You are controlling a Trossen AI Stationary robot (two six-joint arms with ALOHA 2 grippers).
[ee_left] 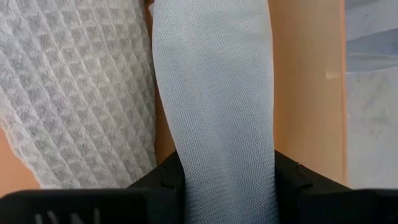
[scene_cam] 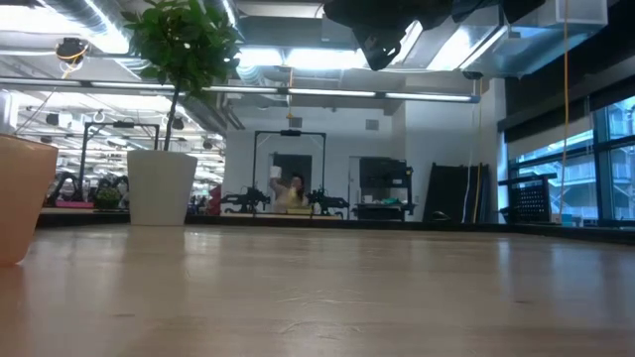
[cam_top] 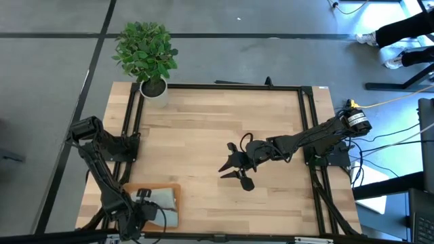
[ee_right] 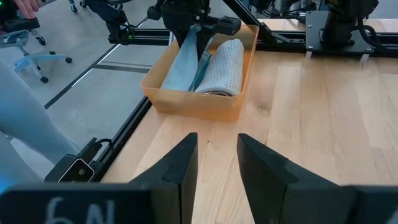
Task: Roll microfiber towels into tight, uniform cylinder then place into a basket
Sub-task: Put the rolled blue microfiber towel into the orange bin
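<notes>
Rolling and stowing of towels, at the stage of the second placement. The basket [cam_top: 175,193] lies at the lower left of the high view, at the table's near edge, with its long axis running across the frame. Inside it sit two rolls side by side, long axes parallel to the basket's: the grey-green towel [ee_right: 222,67], a waffle-textured cylinder, on the right half of the basket as the right wrist view shows it, and the blue-teal towel [ee_right: 185,62] on the left half, against the left wall. The left gripper [ee_right: 198,38] stands directly over the basket, fingers pointing down into it and clamped narrowly on the blue-teal towel; in the left wrist view the towel [ee_left: 217,118] runs up the middle of the frame from between the two dark fingers [ee_left: 297,183], with the grey-green roll [ee_left: 74,93] touching it at the left and the orange basket floor [ee_left: 305,81] bare at the right. The roll thus already lies along the basket's length, beside its neighbour, so the coming move appears to turn only on release and a lift straight away from the slot. The right gripper [cam_top: 239,171] hovers over the table's centre, well apart from the basket, fingers partly open and empty, pointing toward the basket at the lower left; the left arm is plainly the nearer
</notes>
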